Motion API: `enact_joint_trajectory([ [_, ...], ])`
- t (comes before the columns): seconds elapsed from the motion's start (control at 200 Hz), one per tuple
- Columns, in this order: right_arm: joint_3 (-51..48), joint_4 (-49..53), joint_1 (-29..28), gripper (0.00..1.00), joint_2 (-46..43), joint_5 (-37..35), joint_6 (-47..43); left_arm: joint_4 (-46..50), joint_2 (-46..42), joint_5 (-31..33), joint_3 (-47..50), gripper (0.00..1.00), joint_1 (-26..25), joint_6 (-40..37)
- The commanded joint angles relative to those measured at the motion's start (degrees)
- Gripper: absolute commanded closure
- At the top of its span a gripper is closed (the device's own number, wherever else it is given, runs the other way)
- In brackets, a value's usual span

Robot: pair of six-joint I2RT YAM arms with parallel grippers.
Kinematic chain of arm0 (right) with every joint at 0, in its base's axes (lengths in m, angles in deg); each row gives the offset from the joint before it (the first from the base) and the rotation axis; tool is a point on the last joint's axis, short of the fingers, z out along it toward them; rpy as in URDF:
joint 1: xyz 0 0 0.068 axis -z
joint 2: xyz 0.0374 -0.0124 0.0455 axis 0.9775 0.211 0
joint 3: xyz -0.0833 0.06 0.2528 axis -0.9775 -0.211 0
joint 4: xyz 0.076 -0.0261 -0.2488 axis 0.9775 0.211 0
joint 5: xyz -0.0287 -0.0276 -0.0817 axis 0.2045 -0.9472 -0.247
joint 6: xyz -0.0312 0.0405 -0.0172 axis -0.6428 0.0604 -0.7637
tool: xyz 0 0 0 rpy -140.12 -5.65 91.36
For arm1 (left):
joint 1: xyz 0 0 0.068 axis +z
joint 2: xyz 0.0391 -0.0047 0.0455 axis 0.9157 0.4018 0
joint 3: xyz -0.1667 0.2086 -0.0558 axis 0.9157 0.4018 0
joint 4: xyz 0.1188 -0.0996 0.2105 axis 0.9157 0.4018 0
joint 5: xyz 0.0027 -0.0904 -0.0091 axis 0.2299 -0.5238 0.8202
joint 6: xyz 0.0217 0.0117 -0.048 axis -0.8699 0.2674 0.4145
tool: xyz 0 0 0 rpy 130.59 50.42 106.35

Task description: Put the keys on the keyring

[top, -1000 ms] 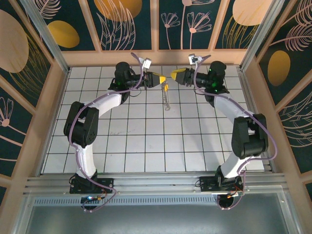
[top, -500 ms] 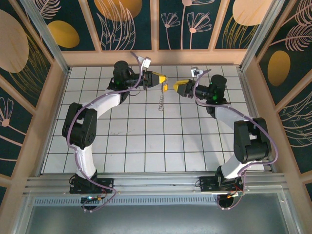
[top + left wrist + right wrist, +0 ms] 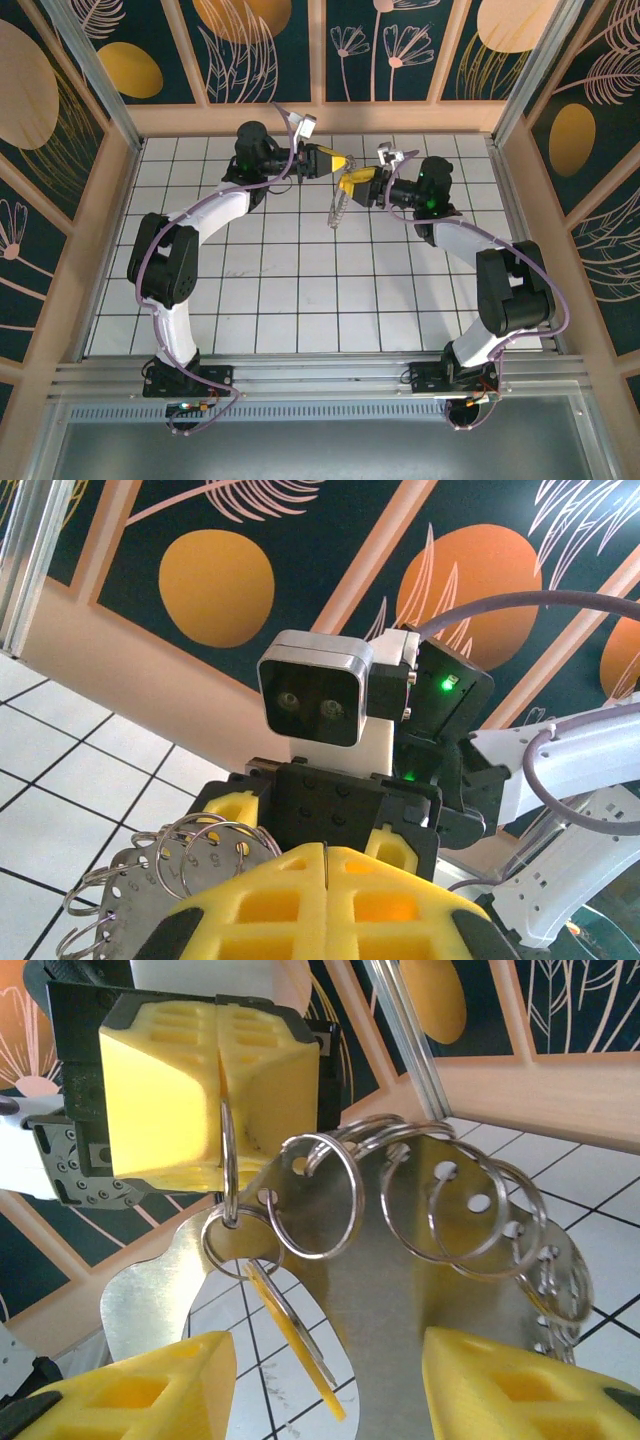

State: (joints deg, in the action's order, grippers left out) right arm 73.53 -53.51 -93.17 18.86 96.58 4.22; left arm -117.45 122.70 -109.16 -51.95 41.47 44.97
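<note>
My left gripper (image 3: 340,163) is shut on a thin ring of the keyring (image 3: 338,208), which hangs below it over the far middle tiles. In the right wrist view the keyring (image 3: 430,1290) is a flat silvery loop with several split rings along its rim. The key (image 3: 295,1335), yellow-orange and seen edge on, dangles from a small ring (image 3: 240,1245) under the left fingers (image 3: 170,1090). My right gripper (image 3: 320,1390) stands open, one finger either side of the keyring's lower part, close to the key without touching it. The left wrist view shows the shut left gripper (image 3: 323,870) and the keyring (image 3: 130,885).
The white tiled floor (image 3: 300,280) lies below both grippers. The wooden back wall (image 3: 320,118) is close behind them, with side walls left and right. The right arm's wrist camera (image 3: 315,695) faces the left gripper at short range.
My right gripper has moved left and lower, right up to the left gripper and the hanging keyring. The left gripper shifted slightly right, still holding the ring.
</note>
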Motion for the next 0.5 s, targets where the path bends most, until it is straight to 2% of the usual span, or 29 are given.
enact_joint_trajectory([
  [0.0, 2.19, -1.86, -0.69, 0.48, 0.19, 1.71, -1.93, -0.25, -2.67, -1.06, -2.25, 1.0, -0.3, -1.73],
  [0.295, 2.64, -2.4, -1.41, 0.53, 0.11, 2.64, -1.41, -0.06, -2.06, -0.85, -2.86, 1.0, -0.47, -1.74],
  [0.496, 2.28, -2.91, -1.52, 0.73, 0.19, 3.11, -1.06, -0.1, -1.99, -0.67, -2.84, 1.0, -0.47, -1.77],
])
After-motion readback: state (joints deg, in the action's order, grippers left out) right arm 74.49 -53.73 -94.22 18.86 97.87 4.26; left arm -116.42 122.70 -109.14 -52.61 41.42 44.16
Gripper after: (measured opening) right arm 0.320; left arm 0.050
